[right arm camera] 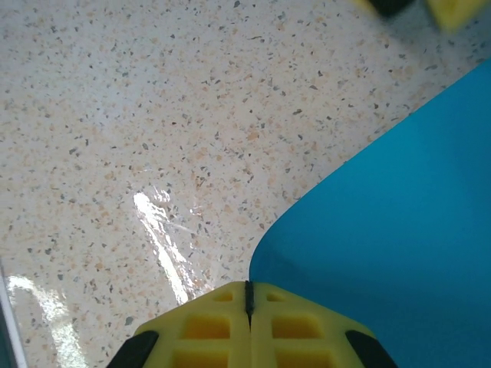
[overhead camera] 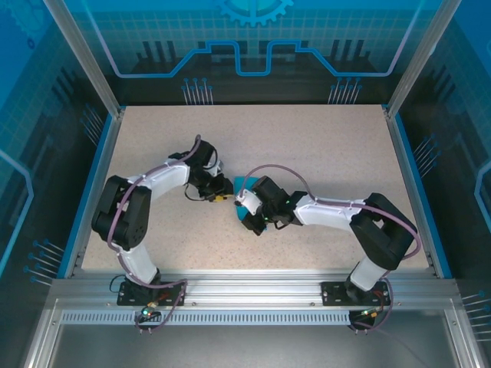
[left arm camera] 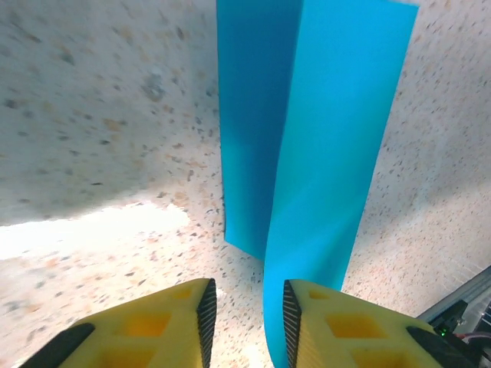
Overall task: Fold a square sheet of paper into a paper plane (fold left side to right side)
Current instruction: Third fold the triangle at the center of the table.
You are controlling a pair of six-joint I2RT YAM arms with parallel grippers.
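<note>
The square sheet of paper (overhead camera: 246, 184) is teal-blue and lies mid-table between my two grippers, its upper layer bowed over the lower one. In the left wrist view the paper (left arm camera: 330, 153) stands as a tall curved band. Its near edge runs along the inner pad of the right-hand finger (left arm camera: 290, 322). My left gripper (left arm camera: 247, 291) is open, with a clear gap and part of the paper between its pads. My right gripper (right arm camera: 247, 287) is shut, and the paper's (right arm camera: 399, 230) curved edge rises straight into the seam of its jaws.
The speckled beige table (overhead camera: 307, 146) is framed by a blue rim and glass walls. Both arms bend inward, and their grippers sit close together at the middle (overhead camera: 221, 193) (overhead camera: 247, 213). My left gripper's yellow fingers (right arm camera: 453, 9) peek into the right wrist view's top corner.
</note>
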